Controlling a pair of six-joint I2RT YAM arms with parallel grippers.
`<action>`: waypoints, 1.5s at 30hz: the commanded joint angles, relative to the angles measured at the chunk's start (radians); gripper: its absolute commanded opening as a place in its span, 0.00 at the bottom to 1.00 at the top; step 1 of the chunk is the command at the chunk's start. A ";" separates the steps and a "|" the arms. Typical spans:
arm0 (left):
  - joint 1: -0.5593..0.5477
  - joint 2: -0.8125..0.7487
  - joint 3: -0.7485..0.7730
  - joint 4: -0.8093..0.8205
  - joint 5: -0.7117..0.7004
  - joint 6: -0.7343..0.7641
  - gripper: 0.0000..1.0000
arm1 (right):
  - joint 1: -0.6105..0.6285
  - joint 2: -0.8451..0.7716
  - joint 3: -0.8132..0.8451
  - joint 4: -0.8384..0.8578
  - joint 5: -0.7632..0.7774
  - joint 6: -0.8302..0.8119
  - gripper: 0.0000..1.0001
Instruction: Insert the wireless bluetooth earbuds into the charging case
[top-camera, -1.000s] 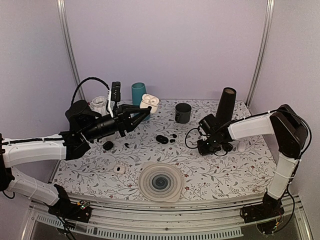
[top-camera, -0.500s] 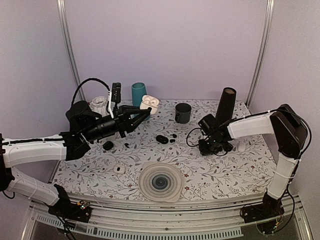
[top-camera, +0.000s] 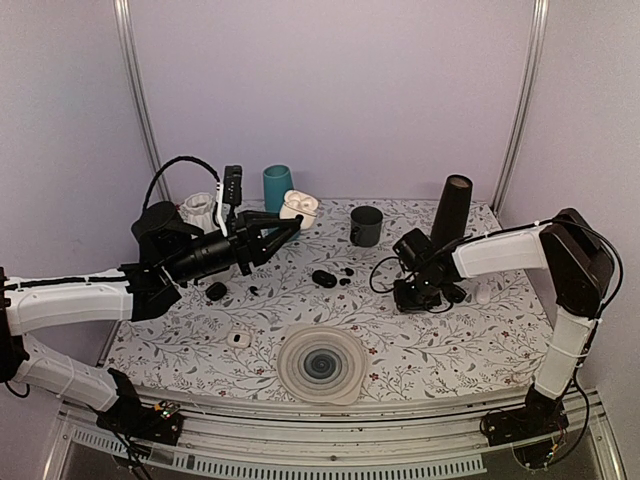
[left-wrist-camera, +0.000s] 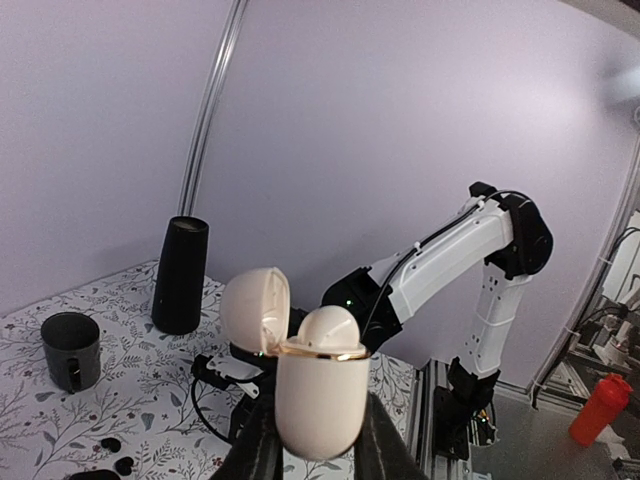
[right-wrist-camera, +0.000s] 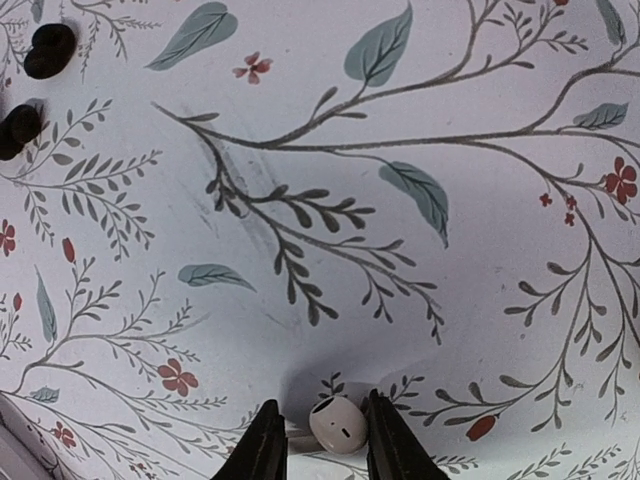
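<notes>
Wireless earbud (right-wrist-camera: 337, 425), small, glossy white and rounded, lay on the floral-printed tablecloth (right-wrist-camera: 430, 90) between the right gripper's (right-wrist-camera: 318, 447) narrowly parted fingers. A sliver of gap showed on one side, and two tiny glossy black buds (right-wrist-camera: 48, 50) sat well apart from it. The left gripper (left-wrist-camera: 318, 445) clamped a cream egg-shaped plastic charging case (left-wrist-camera: 318, 400) with a gold rim, upright and raised off the cloth, lid hinged open.

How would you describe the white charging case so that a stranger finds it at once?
Find the left gripper, up over the back left of the flowered table. It holds the charging case, cream white with a gold rim, lid open. Unlike the black case on the table, it is held aloft.
</notes>
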 joint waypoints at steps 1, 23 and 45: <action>0.015 -0.022 -0.007 0.013 -0.008 0.010 0.00 | 0.018 0.027 0.029 -0.016 -0.023 0.015 0.27; 0.017 -0.022 -0.013 -0.027 -0.084 0.008 0.00 | 0.020 0.010 0.053 -0.026 0.019 -0.044 0.13; 0.018 0.123 -0.020 0.043 0.014 0.017 0.00 | 0.164 -0.285 0.203 -0.104 0.262 -0.131 0.13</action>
